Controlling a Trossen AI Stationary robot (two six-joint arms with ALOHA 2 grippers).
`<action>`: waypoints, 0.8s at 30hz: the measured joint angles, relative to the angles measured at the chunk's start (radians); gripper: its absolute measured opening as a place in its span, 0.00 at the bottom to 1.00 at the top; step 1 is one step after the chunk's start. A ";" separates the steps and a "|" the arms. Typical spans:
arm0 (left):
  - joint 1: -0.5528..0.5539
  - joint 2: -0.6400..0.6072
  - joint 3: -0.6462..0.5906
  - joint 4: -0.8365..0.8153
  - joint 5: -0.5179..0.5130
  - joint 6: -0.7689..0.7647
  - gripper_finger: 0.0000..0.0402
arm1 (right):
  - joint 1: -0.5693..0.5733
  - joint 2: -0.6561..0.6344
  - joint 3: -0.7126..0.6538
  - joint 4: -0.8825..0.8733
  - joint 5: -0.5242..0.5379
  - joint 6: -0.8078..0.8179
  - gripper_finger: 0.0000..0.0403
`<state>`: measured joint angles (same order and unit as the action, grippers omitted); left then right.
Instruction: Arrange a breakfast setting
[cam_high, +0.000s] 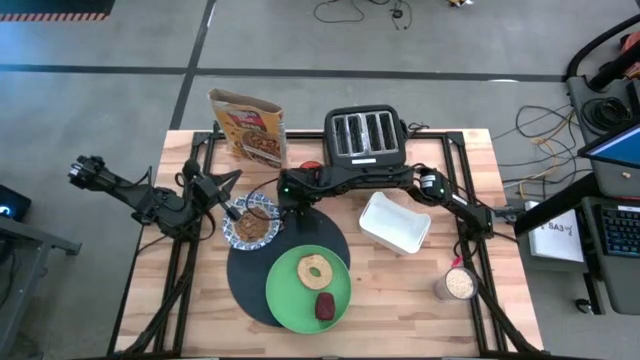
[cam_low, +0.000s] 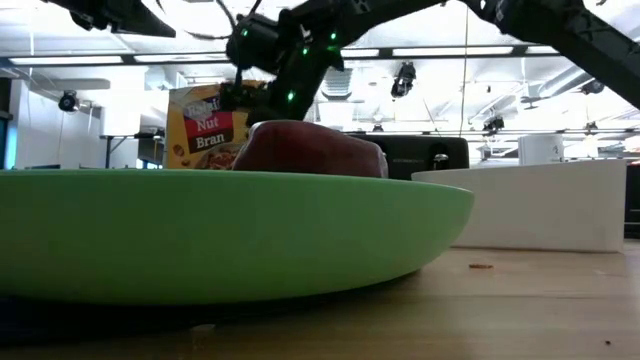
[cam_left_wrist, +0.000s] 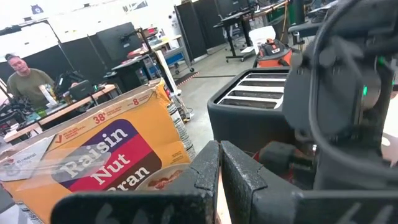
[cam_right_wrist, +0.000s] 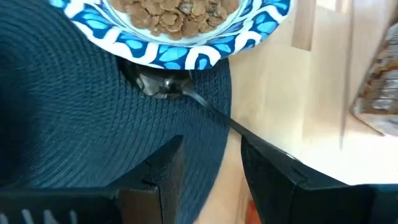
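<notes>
The big black mat (cam_high: 250, 285) lies on the wooden table. The lime-green plate (cam_high: 295, 298) sits on the mat's near right part and carries the tan bagel ring (cam_high: 316, 270) and the dark-red lump (cam_high: 326, 306). The blue-and-white bowl (cam_high: 252, 222), full of brown flakes, rests on the mat's far left edge. The dark spoon (cam_right_wrist: 163, 85) lies on the mat with its scoop partly under the bowl's rim (cam_right_wrist: 186, 59). My right gripper (cam_right_wrist: 211, 168) is open just above the spoon's handle (cam_right_wrist: 214, 109). My left gripper (cam_left_wrist: 219, 171) is shut and empty, left of the bowl (cam_high: 230, 207).
The black four-slot toaster (cam_high: 365, 135) stands at the far middle, with a Raisin Nut Bran box (cam_high: 250, 125) to its left. A white rectangular tray (cam_high: 395, 222) lies right of the mat, and a cup of oats (cam_high: 458, 284) stands near the right edge.
</notes>
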<state>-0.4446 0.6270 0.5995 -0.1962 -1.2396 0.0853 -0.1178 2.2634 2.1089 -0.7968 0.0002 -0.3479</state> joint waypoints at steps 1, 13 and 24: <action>0.000 0.000 0.000 0.000 0.000 0.000 0.00 | 0.001 -0.012 0.000 -0.013 0.000 -0.003 0.37; 0.000 -0.002 0.000 -0.006 -0.001 0.010 0.00 | 0.096 -0.055 0.080 -0.096 0.210 -0.106 0.37; 0.000 -0.002 0.000 -0.013 -0.006 0.012 0.00 | 0.086 0.072 0.091 -0.091 0.205 -0.191 0.37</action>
<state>-0.4446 0.6247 0.5995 -0.2089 -1.2453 0.0975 -0.0314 2.3354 2.2002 -0.8881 0.2056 -0.5390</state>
